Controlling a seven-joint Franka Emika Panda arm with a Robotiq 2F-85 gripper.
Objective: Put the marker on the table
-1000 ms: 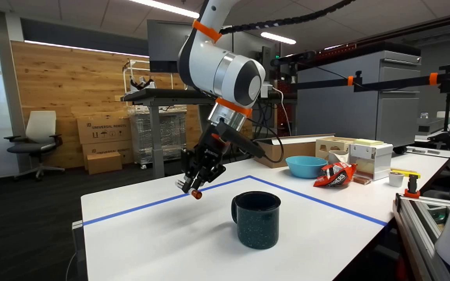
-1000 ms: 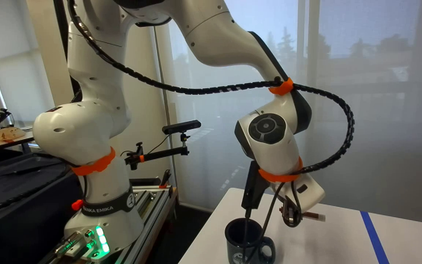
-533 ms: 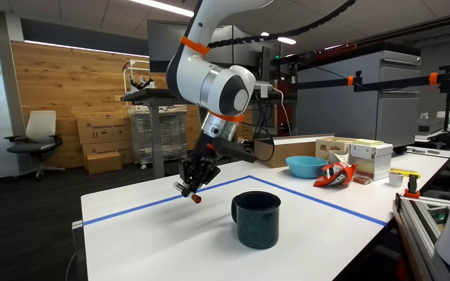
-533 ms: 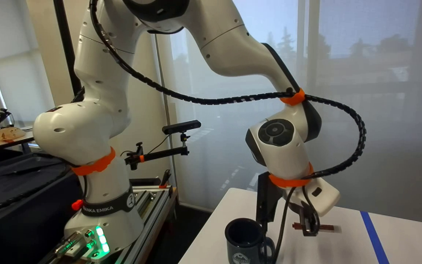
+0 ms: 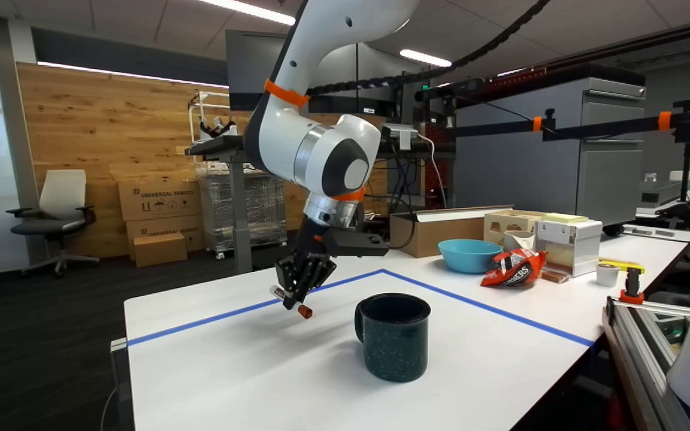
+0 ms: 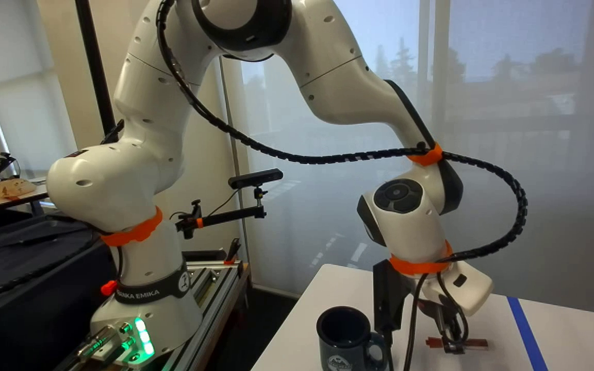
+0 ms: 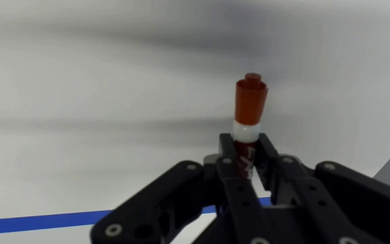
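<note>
The marker is white and dark red with an orange-red cap end. It shows in both exterior views. My gripper is shut on the marker's middle; it shows in both exterior views. The marker lies roughly level across the fingers, with both ends sticking out. It is low over the white table, near the blue tape line. A small gap seems to remain under it, but I cannot tell exactly how high it is.
A dark teal mug stands on the table beside the gripper, its handle facing the gripper side. Blue tape marks the tabletop. A blue bowl, a red bag and boxes stand farther back.
The arm has moved lower and away from its base, bringing the marker down nearer the table and farther from the mug. The hand has turned more upright. The grip stays shut.
</note>
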